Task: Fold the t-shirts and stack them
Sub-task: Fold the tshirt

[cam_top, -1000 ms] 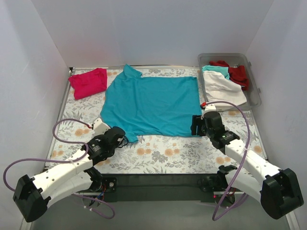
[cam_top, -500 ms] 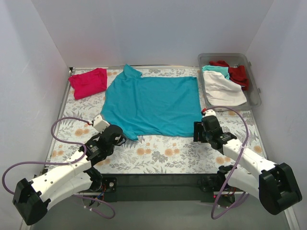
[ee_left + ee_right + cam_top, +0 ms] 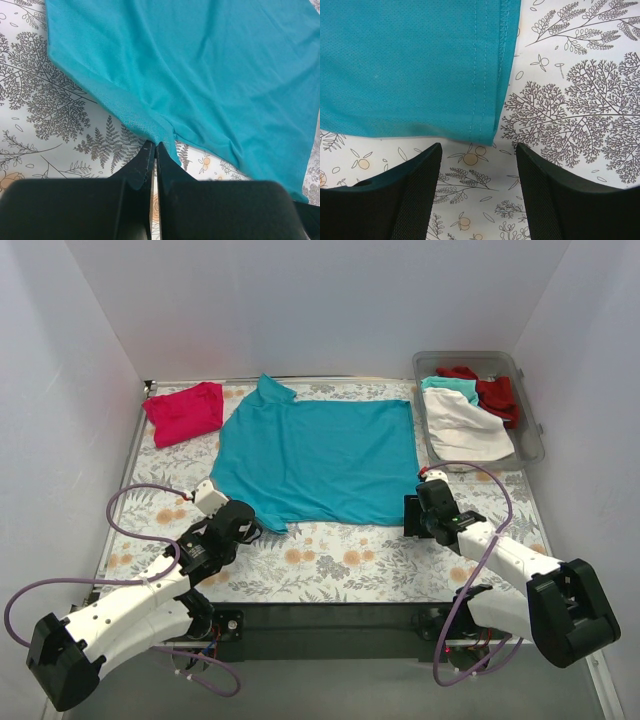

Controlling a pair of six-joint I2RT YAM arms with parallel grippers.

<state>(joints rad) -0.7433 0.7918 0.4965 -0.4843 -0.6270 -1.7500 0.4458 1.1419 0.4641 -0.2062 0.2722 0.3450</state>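
A teal t-shirt (image 3: 315, 455) lies spread flat in the middle of the floral table. My left gripper (image 3: 252, 528) is shut on its near left sleeve corner; the left wrist view shows the fabric (image 3: 200, 75) pinched at the tips of my left gripper (image 3: 154, 146). My right gripper (image 3: 410, 515) is open just short of the shirt's near right hem corner (image 3: 487, 132); in the right wrist view my right gripper (image 3: 479, 150) touches no cloth. A folded magenta-pink t-shirt (image 3: 184, 412) lies at the far left.
A clear plastic bin (image 3: 530, 405) at the far right holds white (image 3: 462, 425), teal (image 3: 448, 386) and red (image 3: 490, 390) tees. White walls enclose the table. Purple cables loop beside both arms near the front edge.
My left gripper has crept a little toward the shirt, shut on the sleeve corner. My right gripper has come down to the table at the hem corner and its arm has swung.
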